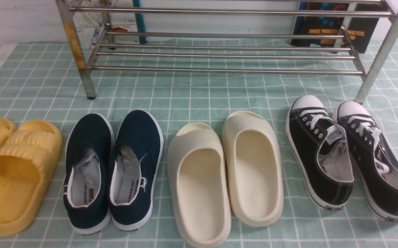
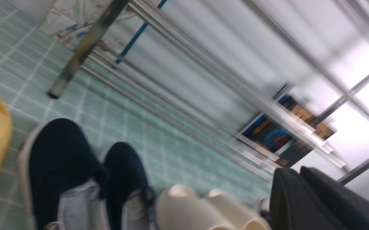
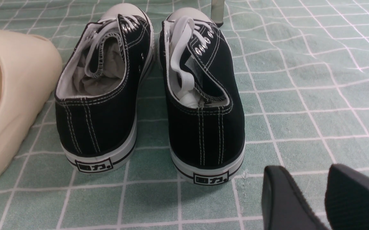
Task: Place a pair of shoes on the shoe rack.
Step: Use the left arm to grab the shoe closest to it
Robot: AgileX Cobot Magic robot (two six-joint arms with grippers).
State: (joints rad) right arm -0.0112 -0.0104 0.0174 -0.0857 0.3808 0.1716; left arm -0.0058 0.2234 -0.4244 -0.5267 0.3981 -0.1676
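The pair of navy slip-on sneakers [image 1: 135, 137] is set on the green checked cloth [image 1: 192, 93], in front of the chrome shoe rack [image 1: 219, 71] and apart from it, with the toes turned toward the rack. The two shoes are placed side by side, touching or nearly so, between the yellow slides [image 1: 20, 165] and the cream slides [image 1: 226, 165]. Crumpled grey paper is seen inside both shoes. Nothing is seen on the bars of the rack.

In the left wrist view the navy pair [image 2: 60, 159] is seen ahead of the left gripper [image 2: 294, 174], well apart from it, with the toes of the cream slides between them in the picture. The dark fingers [image 2: 286, 204] are shown close together, but the picture is blurred and it cannot be told whether a gap is left between them. Nothing is seen held or touched by them.

The right gripper [image 3: 305, 172] is held low over the cloth, just behind the heels of the black lace-up sneakers [image 3: 203, 127] and clear of them. Its fingers [image 3: 283, 198] are spread, with bare cloth visible between them, and nothing is grasped. The navy pair is not shown in the right wrist view.
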